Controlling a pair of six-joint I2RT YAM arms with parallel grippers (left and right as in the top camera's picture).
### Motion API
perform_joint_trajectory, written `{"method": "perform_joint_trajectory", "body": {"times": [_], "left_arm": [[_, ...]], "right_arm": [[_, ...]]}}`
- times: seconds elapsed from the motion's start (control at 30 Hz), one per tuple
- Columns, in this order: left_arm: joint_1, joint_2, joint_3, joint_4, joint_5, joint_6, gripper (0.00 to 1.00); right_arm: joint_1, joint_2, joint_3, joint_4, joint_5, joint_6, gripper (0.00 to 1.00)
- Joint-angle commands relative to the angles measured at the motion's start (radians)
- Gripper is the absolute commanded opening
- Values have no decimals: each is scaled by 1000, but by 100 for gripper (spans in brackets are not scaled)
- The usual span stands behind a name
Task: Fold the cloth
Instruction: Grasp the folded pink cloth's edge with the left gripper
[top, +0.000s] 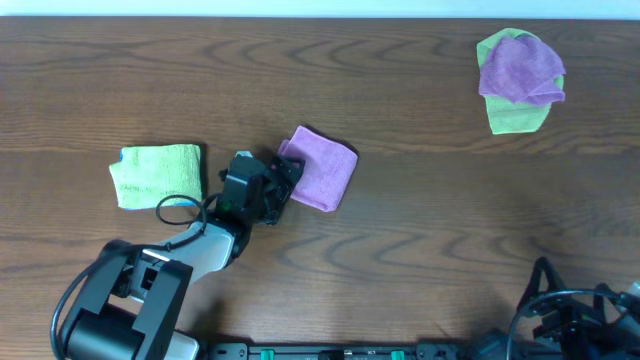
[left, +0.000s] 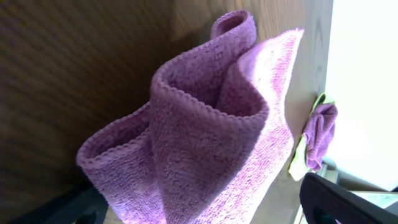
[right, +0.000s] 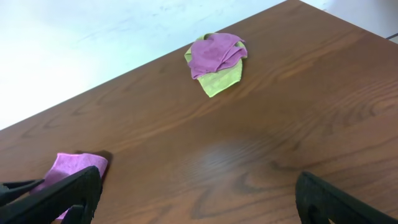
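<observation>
A purple cloth (top: 325, 170) lies folded on the wooden table, just right of centre-left. My left gripper (top: 286, 176) is at its left edge. In the left wrist view the cloth (left: 211, 143) stands bunched in upright folds between the jaws of my left gripper (left: 199, 214). The fingers are spread, and a gap shows beside the right finger. My right gripper (right: 199, 202) is open and empty, high over bare table at the front right (top: 585, 310). The cloth's corner shows in the right wrist view (right: 74, 167).
A green cloth (top: 160, 175) lies folded left of my left gripper. At the back right, a crumpled purple cloth sits on a green one (top: 520, 75), and this pair also shows in the right wrist view (right: 216, 59) and the left wrist view (left: 314, 140).
</observation>
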Motion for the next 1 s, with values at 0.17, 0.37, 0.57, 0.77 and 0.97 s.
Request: {"method": "perform_joint_trajectory", "body": {"times": [0.17,0.37,0.57,0.77,0.97], "left_arm": [[-39,84,-26,-38,-95,0,83],[-77,108,-26,-38,-148,-39,56],[-82,119,-26,-38,-175,-51,44],[-82,126,-26,-38,-180,-29,15],[-80,126,-26,-29,-176,40,6]], "right_arm": [[-6,-3,-2,-2,11,10,99],[-6,-3,-2,-2,11,10,99],[-6,-3,-2,-2,11,10,99],[-6,-3,-2,-2,11,10,99],[-6,-3,-2,-2,11,10,99]]}}
